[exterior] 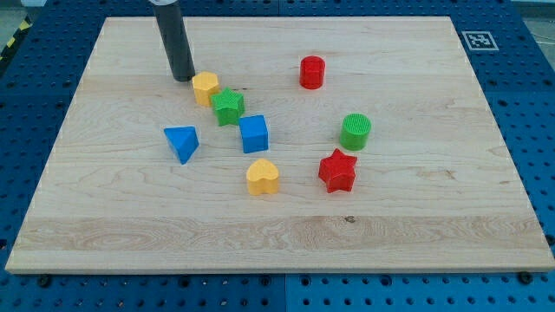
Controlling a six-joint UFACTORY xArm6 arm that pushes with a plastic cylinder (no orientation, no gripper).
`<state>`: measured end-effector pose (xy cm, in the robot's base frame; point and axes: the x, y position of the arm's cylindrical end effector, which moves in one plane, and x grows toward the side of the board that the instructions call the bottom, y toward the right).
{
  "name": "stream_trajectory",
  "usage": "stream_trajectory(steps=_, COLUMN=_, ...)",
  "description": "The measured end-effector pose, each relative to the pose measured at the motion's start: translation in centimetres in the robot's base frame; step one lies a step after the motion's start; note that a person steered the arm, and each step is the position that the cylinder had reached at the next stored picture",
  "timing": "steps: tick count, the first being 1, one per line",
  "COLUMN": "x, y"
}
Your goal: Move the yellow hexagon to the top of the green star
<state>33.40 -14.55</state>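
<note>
- A robotics lab test bench: a wooden board [277, 234] lies on a blue perforated bench [538, 130].
- A fiducial marker tag [479, 40] sits at the board's top right corner.

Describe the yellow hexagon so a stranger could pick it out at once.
On the wooden board, find the dark rod; my tip sits just left of the yellow hexagon. It touches the green star, unlike the yellow heart lower down.

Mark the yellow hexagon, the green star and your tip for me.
yellow hexagon [205, 87], camera view, top face.
green star [228, 105], camera view, top face.
my tip [183, 78], camera view, rod's lower end.
</note>
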Motion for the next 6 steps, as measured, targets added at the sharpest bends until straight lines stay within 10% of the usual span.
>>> stream_trajectory(steps=6, x=4.5, y=5.8)
